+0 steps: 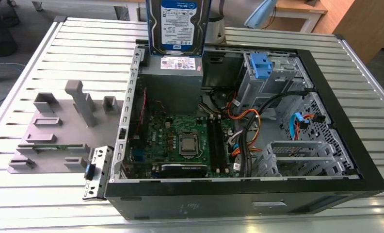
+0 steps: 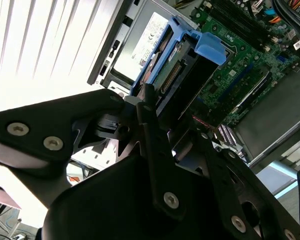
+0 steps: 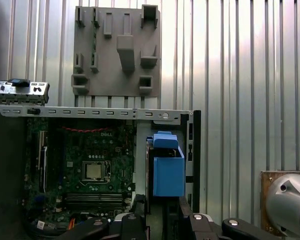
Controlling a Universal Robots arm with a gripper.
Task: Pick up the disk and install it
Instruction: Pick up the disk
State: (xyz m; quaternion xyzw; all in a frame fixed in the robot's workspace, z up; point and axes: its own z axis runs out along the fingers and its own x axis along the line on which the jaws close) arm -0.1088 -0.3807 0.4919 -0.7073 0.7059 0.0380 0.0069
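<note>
The disk [image 1: 177,26] is pinched betw. the fingers [image 2: 152,130] of the gripper [image 3: 162,212], one finger each side, closed in narrow on it, firm hold. It hangs on edge from the fingers, blue rails along its sides, blue-and-white label facing out in the exterior view. Straight under the fingertips, past the disk's lower end, sits the grey PSU box [image 1: 172,80] in a corner of the open PC case [image 1: 347,165]. Can't tell if the disk's end clears the case rim or touches it. Further out from the fingers, inside the case: motherboard [image 1: 179,141], orange cables [image 1: 247,121], drive bay w/ blue latch [image 1: 260,65]. Beyond the case wall, a grey fixture plate [image 1: 56,131] lies on the slatted metal table [image 1: 308,41].
</note>
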